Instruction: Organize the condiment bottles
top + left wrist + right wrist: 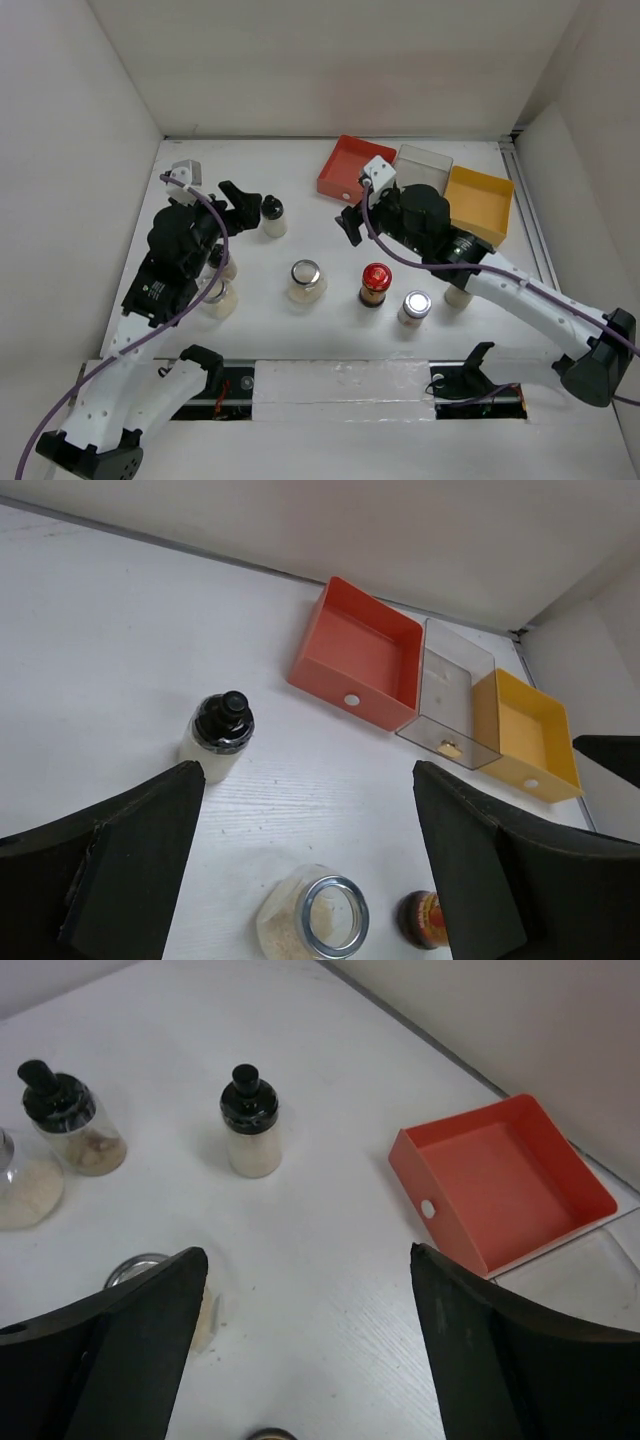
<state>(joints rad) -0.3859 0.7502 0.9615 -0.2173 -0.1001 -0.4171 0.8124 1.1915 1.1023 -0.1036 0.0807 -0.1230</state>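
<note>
Several condiment bottles stand on the white table. A black-capped bottle [272, 216] with pale contents stands just right of my left gripper [243, 207], which is open and empty. It also shows in the left wrist view [217, 737] and in the right wrist view [250, 1125]. A silver-lidded jar [306, 281], a red-capped bottle [375, 284] and a silver-capped jar [415, 306] stand in a row at the middle. Two jars [218, 298] are partly hidden under my left arm. My right gripper [350, 224] is open and empty, above the table just in front of the red tray.
A red tray [356, 166], a clear tray [424, 160] and a yellow tray [480, 203] sit side by side at the back right. Another jar [458, 297] is partly hidden under my right arm. White walls close in the table on three sides.
</note>
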